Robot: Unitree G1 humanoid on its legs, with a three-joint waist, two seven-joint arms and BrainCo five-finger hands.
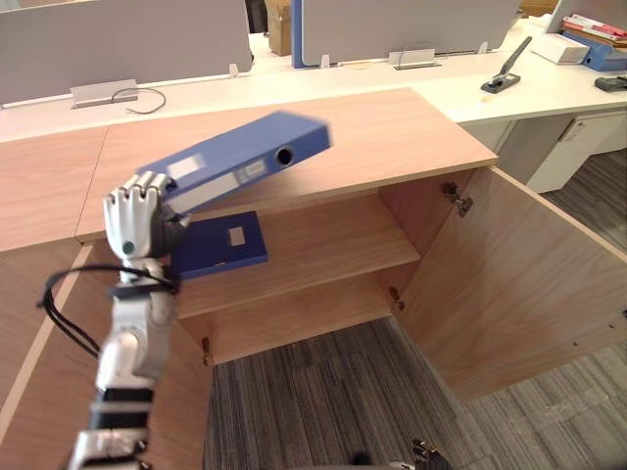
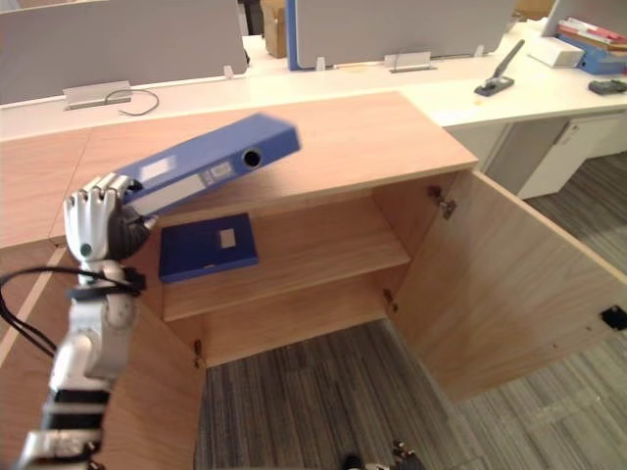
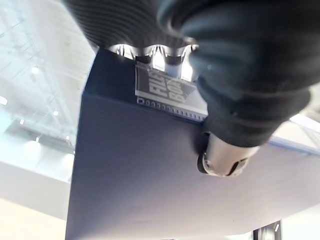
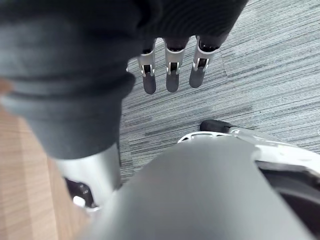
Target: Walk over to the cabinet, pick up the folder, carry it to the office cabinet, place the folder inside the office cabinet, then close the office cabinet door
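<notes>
A blue lever-arch folder (image 1: 245, 162) hangs tilted in the air, its spine end raised over the front edge of the wooden office cabinet's top (image 1: 392, 127). My left hand (image 1: 132, 217) is shut on its lower end; in the left wrist view the thumb (image 3: 225, 160) presses on the folder's cover (image 3: 140, 170). The cabinet stands open, its right door (image 1: 509, 284) swung wide. A second blue folder (image 1: 220, 245) lies flat at the left of the upper shelf (image 1: 333, 245). My right hand (image 4: 170, 75) hangs over the grey carpet with straight fingers, holding nothing.
The cabinet's left door (image 1: 49, 372) stands open beside my left arm. Behind the cabinet runs a white desk (image 1: 323, 78) with grey partition screens, a black hole punch (image 1: 505, 73) and stacked books (image 1: 593, 39) at the far right. Grey carpet (image 1: 323, 401) lies before the cabinet.
</notes>
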